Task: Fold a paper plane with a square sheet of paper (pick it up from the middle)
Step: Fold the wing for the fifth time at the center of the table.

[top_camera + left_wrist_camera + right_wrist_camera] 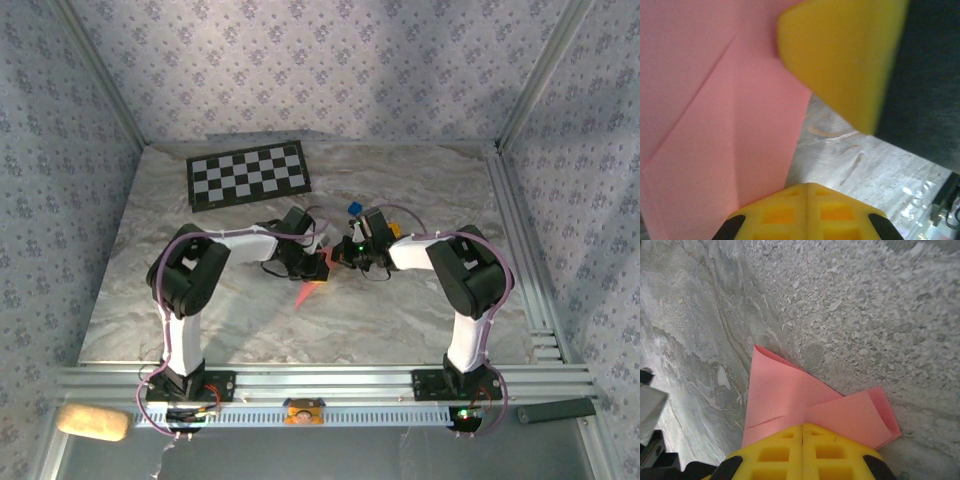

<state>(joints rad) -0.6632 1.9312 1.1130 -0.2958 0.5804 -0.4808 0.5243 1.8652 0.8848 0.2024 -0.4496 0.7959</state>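
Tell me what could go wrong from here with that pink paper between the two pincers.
1. The left pincer and the right pincer both seem shut on the same thin paper. Pulling apart could tear it.
2. The right pincer grips just where two loose flaps meet, so a flap may slip out and unfold.
3. In the left wrist view another yellow finger sits very close, so the pincers might knock together.

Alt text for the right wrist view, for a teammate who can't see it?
Folded salmon-pink paper is pinched by the right gripper, its yellow fingers shut together at the bottom edge. Creased flaps fan out, with the grey marbled table behind.
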